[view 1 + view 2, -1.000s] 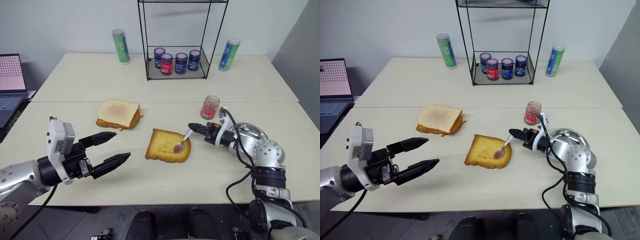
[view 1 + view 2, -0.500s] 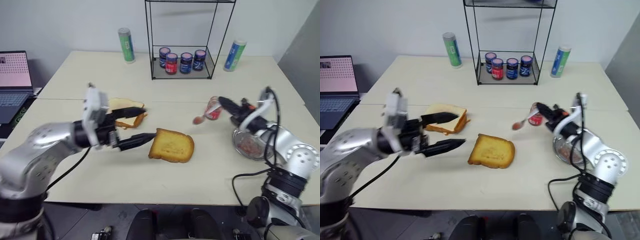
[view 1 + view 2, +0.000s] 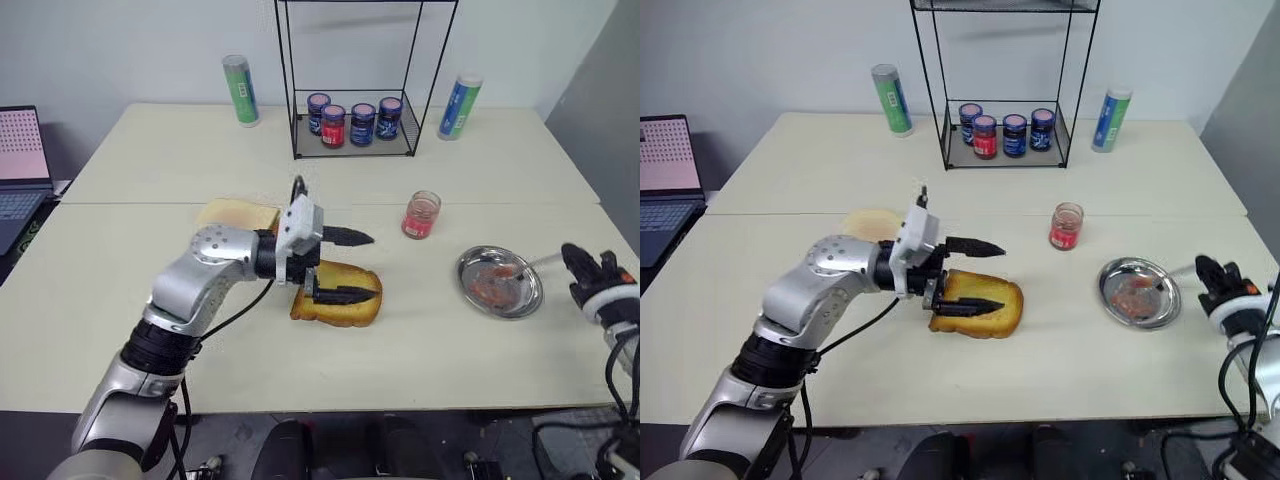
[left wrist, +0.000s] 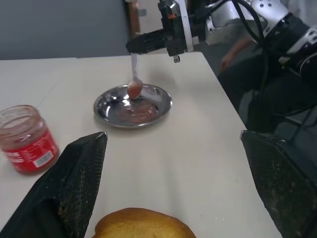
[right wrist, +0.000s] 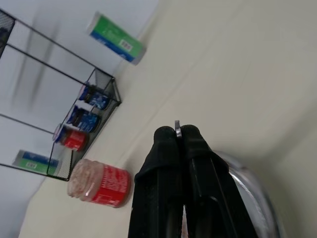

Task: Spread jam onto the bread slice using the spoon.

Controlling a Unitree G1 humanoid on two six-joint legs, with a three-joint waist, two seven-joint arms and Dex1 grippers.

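Steel spoon (image 4: 133,74) pinched in my right gripper (image 4: 136,43) over the dish (image 3: 500,283); my left gripper (image 3: 345,266) gapes wide above the bread slice (image 3: 350,308).

Head stereo pair looks down over table (image 3: 120,300); wrist views close, sharing steel dish (image 4: 132,105).

Left arm (image 3: 190,300): rounded silver-grey metal shells with black joint rings; a black cable loops beside the forearm. White box housing at the wrist. Left pincer (image 3: 345,267): two tapered black fingers with textured mesh pads. Right pincer (image 3: 578,262): black fingers, white wrist collar, orange mark, black cabling.
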